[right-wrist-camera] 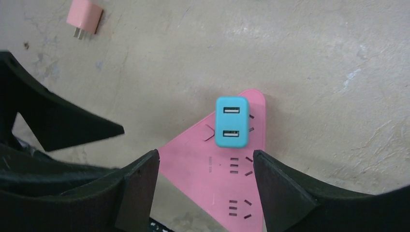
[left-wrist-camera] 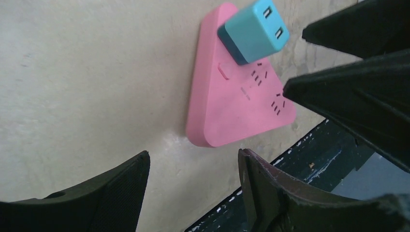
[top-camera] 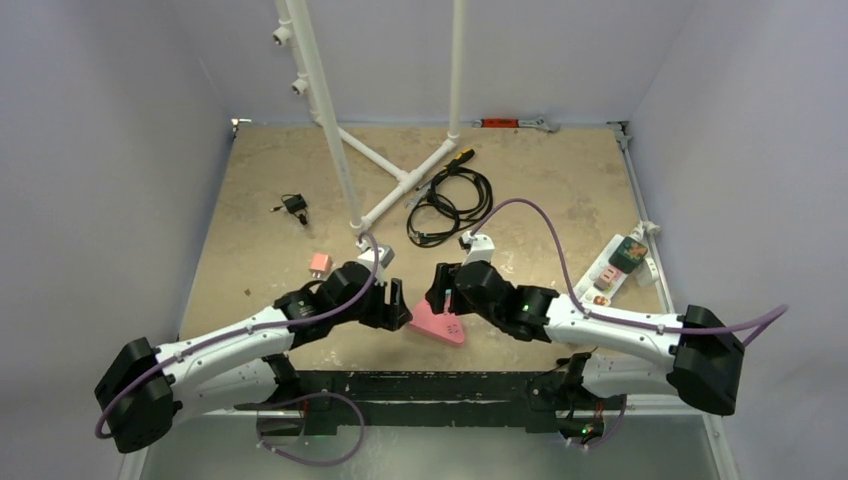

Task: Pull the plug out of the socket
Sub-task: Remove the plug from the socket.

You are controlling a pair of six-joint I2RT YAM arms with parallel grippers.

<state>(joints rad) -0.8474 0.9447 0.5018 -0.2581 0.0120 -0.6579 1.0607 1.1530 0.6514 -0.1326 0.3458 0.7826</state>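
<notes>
I am holding my right hand [right-wrist-camera: 205, 154] over the pink triangular socket [right-wrist-camera: 212, 164], which is lying flat on the surface [right-wrist-camera: 314, 72] close to its near edge, between my two arms. The teal plug [right-wrist-camera: 232, 122] is sitting in the corner of the socket that is pointing away from me, its two slots facing up at my wrist camera. My right fingers are standing wide apart with nothing between them. The plug is lying just ahead of the fingertips and within the gap, a little nearer the right finger than the left. Its longer side is running away from me, along the line of my fingers, so I am judging that closing would be taking it across its narrower width once I am reaching forward and down.

My left hand [left-wrist-camera: 193, 157] is also standing wide and holding nothing. It is coming at the socket [left-wrist-camera: 232, 106] from the other side, and from there the plug [left-wrist-camera: 254, 30] is lying well beyond the fingertips, at the far corner, with my right fingers [left-wrist-camera: 348, 96] crowding in beside it. So my right hand is the nearer one to the plug, and I am thinking the left is better placed for pinning the bare part of the socket down while the right is pulling straight up
</notes>
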